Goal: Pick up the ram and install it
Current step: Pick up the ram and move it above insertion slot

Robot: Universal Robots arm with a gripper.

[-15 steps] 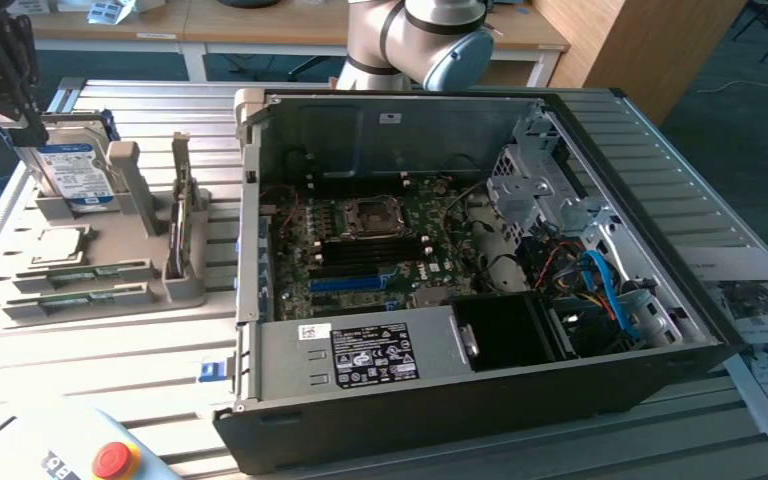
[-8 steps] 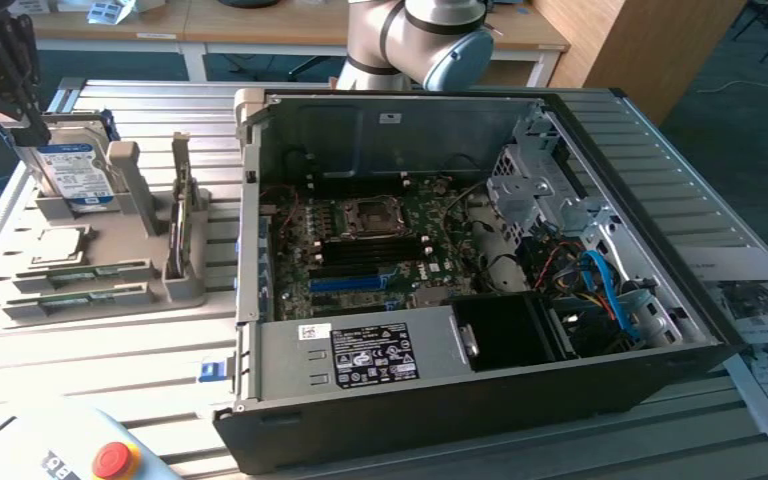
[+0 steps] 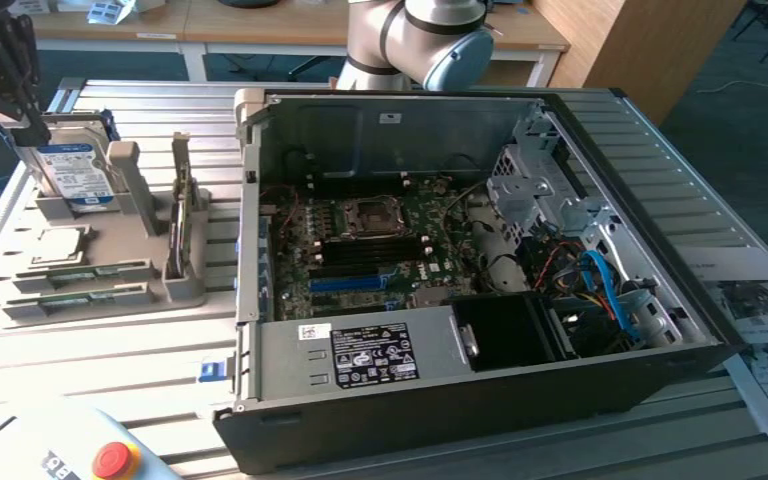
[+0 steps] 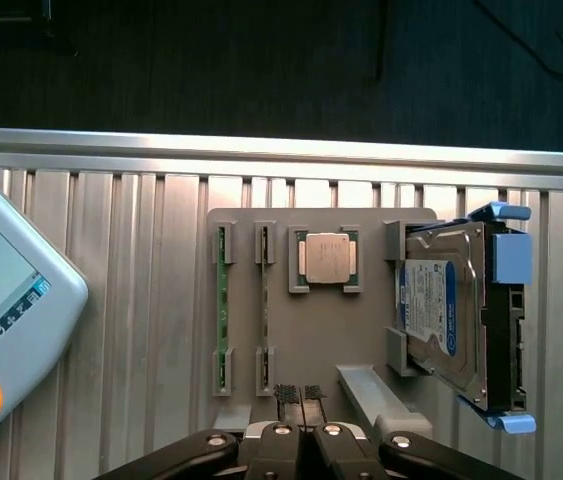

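A white control pad with a red button (image 4: 1,300) lies on the slatted metal table (image 4: 111,250). Beside it sits a flat grey plastic holder (image 4: 366,325). Two long, thin green ram sticks (image 4: 222,310) (image 4: 264,310) stand on their thin edges in slots at the holder's end nearest the pad. They are side by side but apart. The black claw (image 4: 299,393) hangs over the holder's near edge with its two tips pressed together, holding nothing. It is just past the end of the stick farther from the pad. Both sticks point their long way straight out from the claw, toward the holder's far edge. So the claw is a little off to one side of the nearer stick, not over its middle. Past the sticks rest a flat square silver chip (image 4: 325,258) and a boxy hard drive with a blue-and-white label (image 4: 451,315).
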